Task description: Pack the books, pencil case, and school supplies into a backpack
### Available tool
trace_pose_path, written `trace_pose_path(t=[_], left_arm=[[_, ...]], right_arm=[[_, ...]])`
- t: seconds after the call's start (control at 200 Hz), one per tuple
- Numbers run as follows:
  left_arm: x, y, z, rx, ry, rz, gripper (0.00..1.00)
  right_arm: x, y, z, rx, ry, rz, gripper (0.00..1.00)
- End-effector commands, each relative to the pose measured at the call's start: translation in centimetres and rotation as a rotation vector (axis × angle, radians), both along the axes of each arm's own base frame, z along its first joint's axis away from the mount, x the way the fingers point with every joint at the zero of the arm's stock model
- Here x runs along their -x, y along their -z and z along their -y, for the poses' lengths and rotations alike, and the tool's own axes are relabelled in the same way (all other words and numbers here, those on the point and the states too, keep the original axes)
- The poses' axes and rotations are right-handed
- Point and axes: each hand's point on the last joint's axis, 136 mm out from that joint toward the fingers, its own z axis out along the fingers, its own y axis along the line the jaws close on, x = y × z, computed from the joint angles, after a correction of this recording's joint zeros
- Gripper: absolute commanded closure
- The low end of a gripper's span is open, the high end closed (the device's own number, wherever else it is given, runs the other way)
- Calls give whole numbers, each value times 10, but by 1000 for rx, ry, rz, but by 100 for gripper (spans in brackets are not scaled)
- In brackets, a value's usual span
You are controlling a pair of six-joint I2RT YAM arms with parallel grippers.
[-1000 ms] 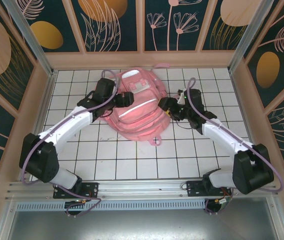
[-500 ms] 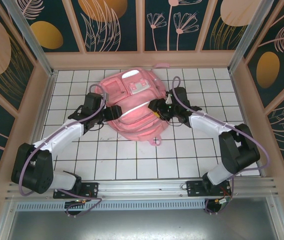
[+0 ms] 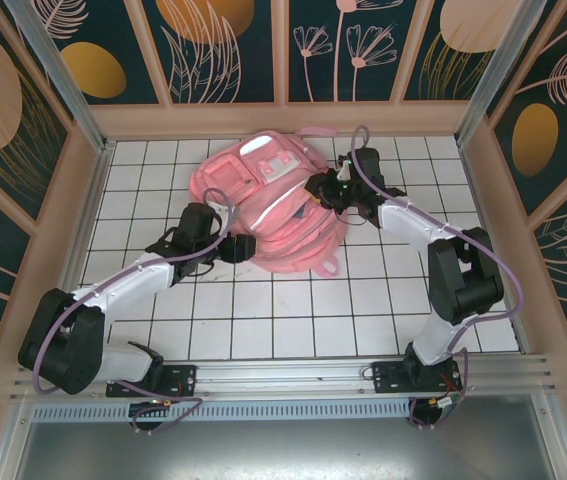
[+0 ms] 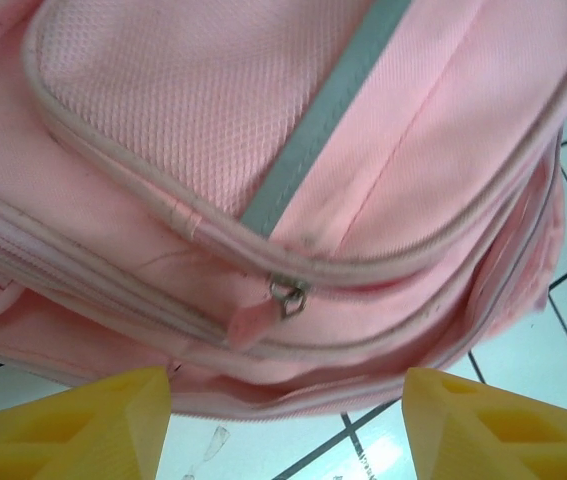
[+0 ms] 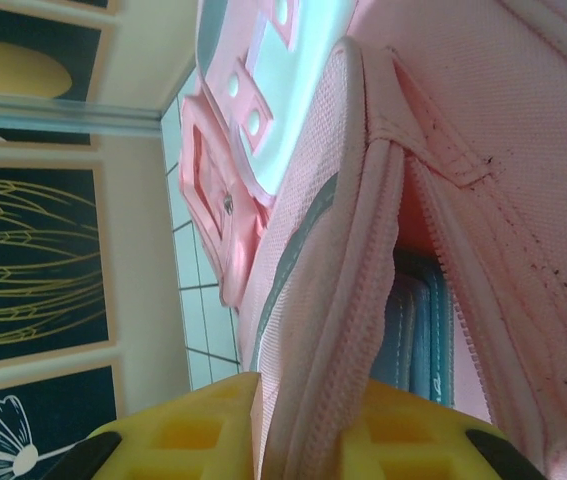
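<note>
The pink backpack lies at the back middle of the tiled table, front pockets up. My right gripper is at its right side, shut on the zippered edge of its open compartment, and the fabric runs between the yellow fingers. Inside the opening a blue ribbed item shows. My left gripper is at the backpack's near-left edge, open, its yellow fingertips apart with nothing between them. Just beyond them are the backpack's seam and a zipper pull. The books are out of view.
Wooden walls with dark painted panels box in the table on three sides. A pink strap trails off the backpack's near side. White tiles stretch from the backpack to the arm bases.
My right gripper closed on the backpack's zipper edge and pulled it toward the back wall. The backpack shifted back. My left gripper drew back toward the near side, off the backpack.
</note>
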Motion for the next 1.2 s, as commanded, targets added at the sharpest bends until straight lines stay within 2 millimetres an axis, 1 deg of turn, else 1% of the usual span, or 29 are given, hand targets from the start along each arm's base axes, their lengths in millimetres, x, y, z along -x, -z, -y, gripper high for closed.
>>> trace_pose_path(t=[0.0, 0.075, 0.165, 0.225, 0.305, 0.365, 0.485, 0.601, 0.686, 0.781, 0.861, 0.921, 0.981, 1.196], left_arm=[[-5, -11, 6, -9, 72, 139, 39], [-8, -8, 10, -13, 104, 155, 44], [-11, 0, 16, -28, 144, 150, 49], [-12, 1, 21, -25, 174, 162, 52], [-9, 4, 28, -11, 225, 168, 53], [-10, 9, 30, -20, 241, 162, 53], [-19, 18, 28, -58, 227, 160, 55], [-26, 17, 30, -59, 223, 185, 60], [-29, 17, 30, -80, 230, 208, 65], [-33, 19, 30, -100, 237, 212, 77], [-28, 23, 31, -94, 254, 192, 88], [-23, 25, 31, -85, 256, 172, 94], [-14, 26, 32, -65, 271, 133, 100], [16, 35, 32, -67, 278, 43, 100]], right_arm=[[-17, -25, 2, -11, -7, 101, 78], [-16, -25, 2, -11, -11, 101, 78], [-15, -25, 2, -13, -17, 100, 78], [-14, -25, 2, -13, -18, 101, 79], [-14, -27, 3, -12, -17, 103, 79], [-14, -28, 3, -12, -19, 105, 79], [-13, -29, 3, -13, -21, 106, 79], [-13, -29, 2, -12, -21, 105, 79], [-13, -27, 2, -11, -21, 100, 79], [-13, -27, 3, -5, -19, 100, 79], [-13, -26, 4, -1, -13, 100, 79], [-13, -25, 5, 4, -8, 100, 80], [-14, -24, 6, 5, 0, 97, 80], [-9, -11, 6, 11, 13, 71, 88]])
